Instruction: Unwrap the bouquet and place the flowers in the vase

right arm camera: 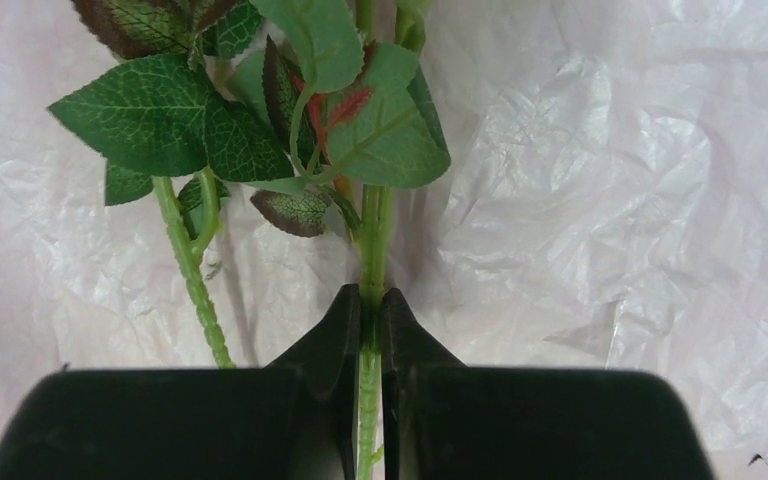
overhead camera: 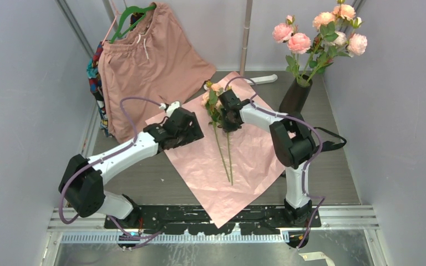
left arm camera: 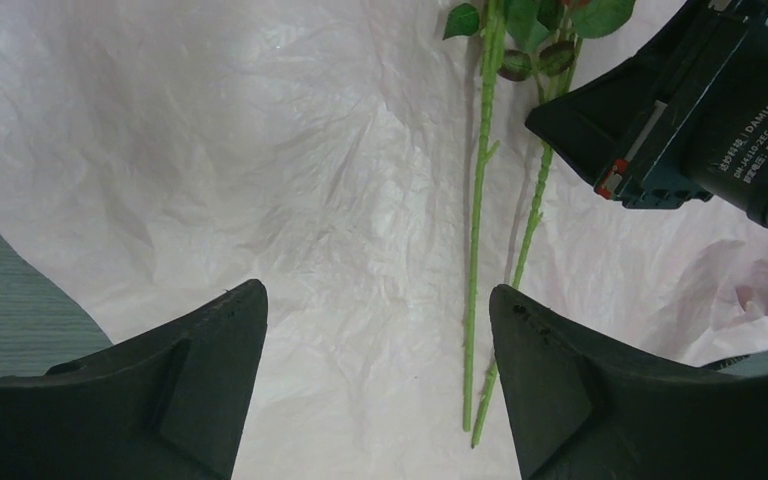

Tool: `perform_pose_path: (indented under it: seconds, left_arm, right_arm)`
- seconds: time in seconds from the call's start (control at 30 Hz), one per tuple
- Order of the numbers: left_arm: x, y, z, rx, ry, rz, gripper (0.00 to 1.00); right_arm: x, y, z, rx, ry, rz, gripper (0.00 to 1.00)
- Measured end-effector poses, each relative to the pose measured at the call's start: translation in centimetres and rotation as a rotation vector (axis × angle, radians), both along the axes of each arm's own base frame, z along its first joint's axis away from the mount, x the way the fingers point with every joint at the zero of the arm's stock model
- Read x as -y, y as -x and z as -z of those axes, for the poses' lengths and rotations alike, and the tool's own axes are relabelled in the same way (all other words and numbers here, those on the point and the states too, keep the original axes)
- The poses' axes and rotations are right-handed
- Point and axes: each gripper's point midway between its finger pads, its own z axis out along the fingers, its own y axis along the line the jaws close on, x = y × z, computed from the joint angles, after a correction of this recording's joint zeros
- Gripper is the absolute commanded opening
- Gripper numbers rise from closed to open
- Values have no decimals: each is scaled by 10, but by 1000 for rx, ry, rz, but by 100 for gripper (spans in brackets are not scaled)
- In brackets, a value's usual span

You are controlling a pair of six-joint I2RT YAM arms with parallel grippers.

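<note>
Lying side by side on an unfolded sheet of pink paper (overhead camera: 199, 166), the two flowers (overhead camera: 223, 145) point their long green stems toward the arm bases. Their peach-pink heads and leaves point toward the back of the bench (overhead camera: 333, 172). The lower ends of the stems lie close together in the left wrist view.

The right fingers (right arm camera: 343, 335) are pinched shut on the gripped stem (right arm camera: 370, 250) just below its cluster of leaves, with the stem running straight down between the two tips. The free stem (right arm camera: 192, 275) lies just beside it on the paper, untouched.

The left fingers (left arm camera: 210, 360) stand wide apart with nothing between them. They hang over bare paper just to the left of the stems, near their upper parts.

The black vase (overhead camera: 294, 97) stands at the back right of the bench, just off the far corner of the paper and well apart from the two lying flowers. It leans in the overhead view and already holds a bunch of pink blooms (overhead camera: 321, 33) with green leaves.

At the back left, salmon-pink shorts (overhead camera: 150, 55) hang from a green hanger (overhead camera: 130, 14).
</note>
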Motion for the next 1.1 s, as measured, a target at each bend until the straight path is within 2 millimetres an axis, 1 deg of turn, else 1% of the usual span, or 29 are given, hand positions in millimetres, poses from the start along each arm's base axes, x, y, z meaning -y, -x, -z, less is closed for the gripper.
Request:
perform_pose_path:
  seconds: [0.07,0.1,0.17,0.27,0.33,0.4,0.5,0.57,0.67,0.73,0.77,0.83,0.87,0.93,0.97,1.0,1.1]
  left_arm:
    - [4,1,-1,6,10,33,86]
    - [10,2,-3,13,28,66,87]
    - [22,2,-6,30,71,136,88]
    - [51,8,-12,70,184,279,83]
    - [67,11,-19,104,257,361,81]
    - [82,14,-30,147,325,439,78]
    - [100,14,-52,234,400,526,73]
    - [108,13,-66,288,440,565,66]
    - [117,16,-83,353,486,619,57]
    - [121,18,-90,373,506,644,55]
    - [122,20,-92,381,510,654,52]
    - [124,22,-93,385,517,666,42]
    - [126,24,-94,385,520,673,35]
    - [127,26,-95,384,526,685,17]
    - [128,28,-95,382,529,690,7]
    - [129,29,-95,378,533,694,1]
    - [132,35,-98,380,540,724,0]
  right_arm:
    - [0,-1,-6,11,-6,0,1]
    - [-1,-1,-12,22,-12,0,1]
    - [-1,-3,-35,62,-34,-3,1]
    - [-3,-5,-87,159,-95,-4,1]
    - [-5,-5,-131,244,-154,-8,1]
    - [-6,-2,-173,328,-219,-14,1]
    - [-8,8,-224,422,-319,-30,1]
    - [-9,16,-246,457,-367,-44,1]
    - [-10,25,-265,482,-410,-63,1]
    - [-10,29,-271,488,-428,-72,1]
    - [-11,31,-273,489,-433,-75,1]
    - [-12,33,-273,484,-440,-83,1]
    - [-13,34,-272,480,-443,-85,1]
    - [-13,35,-270,470,-448,-86,1]
    - [-14,36,-269,466,-450,-86,1]
    - [-14,37,-267,461,-451,-87,1]
    - [-15,37,-264,453,-453,-88,1]
